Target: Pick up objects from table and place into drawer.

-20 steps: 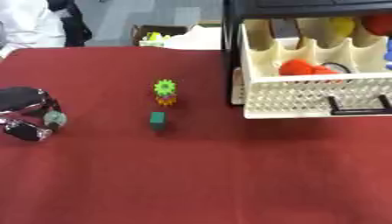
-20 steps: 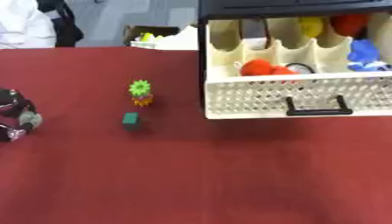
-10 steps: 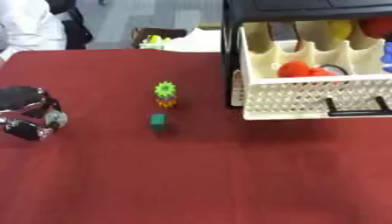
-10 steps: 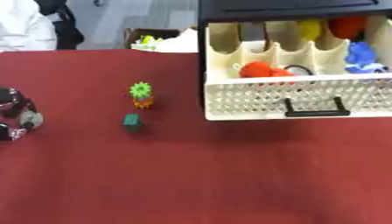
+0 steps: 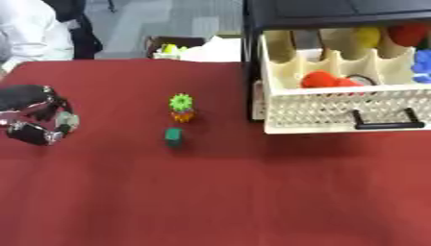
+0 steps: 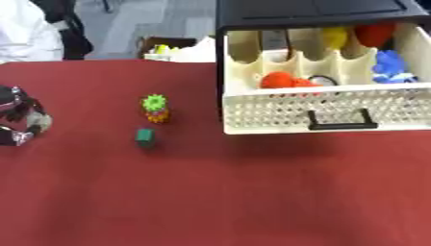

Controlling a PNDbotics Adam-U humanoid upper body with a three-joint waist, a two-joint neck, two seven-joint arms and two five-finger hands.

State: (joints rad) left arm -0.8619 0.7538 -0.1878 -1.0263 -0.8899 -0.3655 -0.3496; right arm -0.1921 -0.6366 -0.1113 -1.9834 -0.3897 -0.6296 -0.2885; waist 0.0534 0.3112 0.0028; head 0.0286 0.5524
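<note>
Open drawer, two toys out on the red table.

Left hand moves curled, empty, at the table's left; gear toy just behind green block.

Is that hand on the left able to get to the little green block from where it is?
Probably yes. The left hand is moving above the table left of the green block, with only bare red tabletop between them. The gear-shaped toy sits just behind, out of the path.

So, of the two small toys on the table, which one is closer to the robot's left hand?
The dark green block. It lies nearer the left hand than the bright green and orange toy, which sits farther back.
</note>
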